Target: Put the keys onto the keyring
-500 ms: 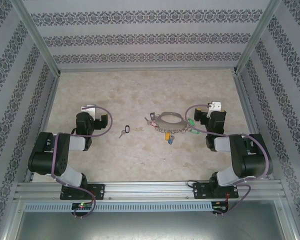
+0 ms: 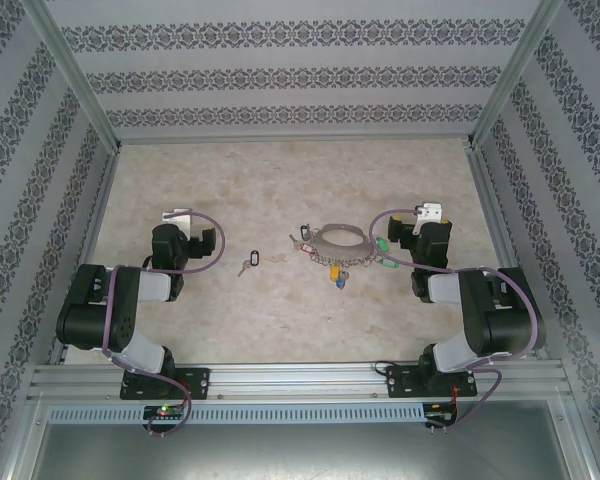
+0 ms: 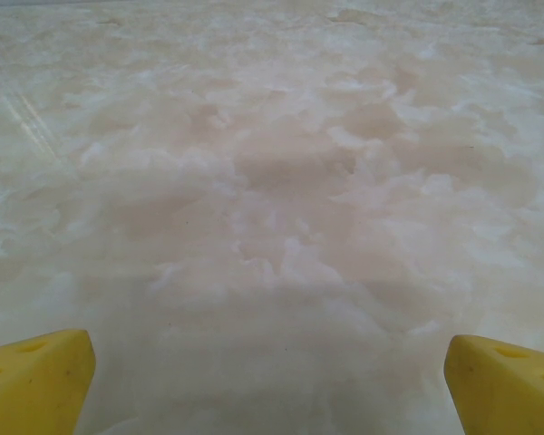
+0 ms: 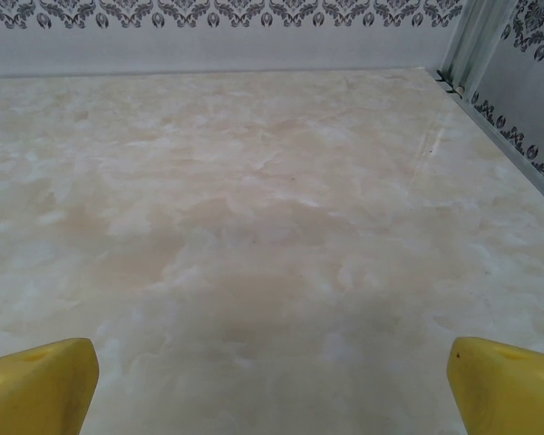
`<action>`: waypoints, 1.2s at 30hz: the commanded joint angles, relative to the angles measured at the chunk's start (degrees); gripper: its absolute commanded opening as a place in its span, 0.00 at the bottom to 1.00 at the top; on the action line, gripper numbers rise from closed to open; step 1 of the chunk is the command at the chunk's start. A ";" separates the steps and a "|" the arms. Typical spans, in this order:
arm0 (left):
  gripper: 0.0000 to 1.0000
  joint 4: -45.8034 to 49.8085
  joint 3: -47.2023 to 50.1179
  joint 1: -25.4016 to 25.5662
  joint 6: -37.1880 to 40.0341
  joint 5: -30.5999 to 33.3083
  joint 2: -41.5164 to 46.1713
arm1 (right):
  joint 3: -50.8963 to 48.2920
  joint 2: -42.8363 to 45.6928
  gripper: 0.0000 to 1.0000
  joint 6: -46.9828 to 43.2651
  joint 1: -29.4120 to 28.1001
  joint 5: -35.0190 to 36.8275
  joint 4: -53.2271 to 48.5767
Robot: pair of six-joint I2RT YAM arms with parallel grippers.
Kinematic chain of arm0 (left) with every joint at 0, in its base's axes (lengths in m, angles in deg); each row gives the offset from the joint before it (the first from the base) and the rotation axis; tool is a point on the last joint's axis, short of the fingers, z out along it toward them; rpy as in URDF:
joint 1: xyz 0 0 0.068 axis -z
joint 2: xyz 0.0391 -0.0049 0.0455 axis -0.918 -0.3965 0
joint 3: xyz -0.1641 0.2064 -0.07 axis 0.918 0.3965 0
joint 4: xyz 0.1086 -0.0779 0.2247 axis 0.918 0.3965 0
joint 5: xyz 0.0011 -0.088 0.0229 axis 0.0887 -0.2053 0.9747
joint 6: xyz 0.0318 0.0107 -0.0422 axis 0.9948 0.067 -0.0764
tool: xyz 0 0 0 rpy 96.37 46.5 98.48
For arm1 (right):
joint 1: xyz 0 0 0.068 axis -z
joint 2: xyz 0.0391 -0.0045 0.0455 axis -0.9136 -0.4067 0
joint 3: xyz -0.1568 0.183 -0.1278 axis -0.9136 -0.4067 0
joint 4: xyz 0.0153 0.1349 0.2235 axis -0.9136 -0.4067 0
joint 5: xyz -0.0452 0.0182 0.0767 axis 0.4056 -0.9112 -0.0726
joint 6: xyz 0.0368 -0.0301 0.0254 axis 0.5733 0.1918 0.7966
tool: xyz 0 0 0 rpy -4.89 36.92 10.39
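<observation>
Patterned grey-and-white walls (image 2: 280, 75) close in a beige, marbled tabletop (image 2: 280, 320). The landmark on it is the keyring (image 2: 338, 238), a large thin silver-grey metal ring that lies flat a little right of the tabletop's middle.

The black left arm (image 2: 110, 300) is folded well to the left of the keyring, and its wrist is level with the ring. The black right arm (image 2: 485, 310) is folded to the right of the keyring. Its wrist comes much nearer and sits just beside the ring's right edge.

The left claw (image 3: 272, 381) is released. In the left wrist view its yellow fingertips (image 3: 36, 381) sit wide apart at the bottom corners, with bare tabletop between them. The right claw (image 4: 272, 381) is released too. In the right wrist view its yellow fingertips (image 4: 36, 381) are spread just as wide over bare tabletop, with nothing between them.

A cluster of tiny keys (image 2: 338, 270) with green, blue, yellow and red tags hangs off the keyring, fanned along its near and right edges.

The separate key (image 2: 247, 261), a tiny silver one with a black oval loop tag, lies on the tabletop to the left of the keyring and clearly apart from it. It is between the ring and the left arm's wrist and touches neither.
</observation>
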 commanded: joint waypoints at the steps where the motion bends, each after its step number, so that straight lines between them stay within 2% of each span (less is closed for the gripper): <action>1: 0.99 -2.55 -1.00 -0.52 0.76 -0.52 -0.55 | 0.82 -0.27 0.98 -0.49 -0.24 -0.26 1.66; 14: 0.99 -2.53 -1.01 -0.58 0.76 -0.60 -0.53 | 0.76 -0.16 0.98 -0.28 0.01 -0.56 1.75; 16: 0.99 -2.03 -1.39 -0.96 0.28 -1.01 -0.55 | 0.35 0.98 0.98 1.62 0.19 3.36 2.28; 18: 1.00 2.49 -2.86 -0.84 0.86 -1.74 1.59 | 0.07 3.97 0.98 1.94 1.73 -1.31 0.31; 20: 1.00 11.89 -5.90 -0.38 0.56 1.09 6.14 | 1.79 9.71 0.98 1.76 2.04 -2.70 -7.19; 22: 1.00 18.41 -7.21 1.33 -0.62 7.94 13.20 | 3.85 16.70 0.98 2.60 2.13 -5.02 -16.75; 24: 1.00 23.75 -7.77 1.55 -2.78 8.67 20.17 | 4.98 21.93 0.96 3.99 2.13 -8.23 -22.59; 27: 0.99 39.32 -12.60 1.46 -6.35 6.53 28.22 | 9.72 27.18 0.89 5.06 1.64 -15.89 -36.75; 29: 0.99 52.30 -17.97 1.46 -7.15 4.56 31.59 | 14.72 28.19 0.86 6.08 0.36 -17.52 -50.00; 31: 0.99 62.52 -22.62 1.47 -7.77 6.08 35.66 | 17.30 28.68 0.80 7.73 -1.54 -18.31 -60.14; 32: 0.99 64.89 -23.58 1.46 -9.28 7.72 37.66 | 17.35 28.89 0.77 8.37 -2.65 -18.25 -62.97; 34: 0.99 69.60 -23.51 1.46 -11.76 9.44 41.89 | 18.35 28.33 0.76 8.95 -4.87 -18.06 -70.36; 36: 0.99 71.41 -22.43 1.54 -10.04 4.68 44.62 | 20.23 26.40 0.75 9.76 -5.72 -17.19 -77.93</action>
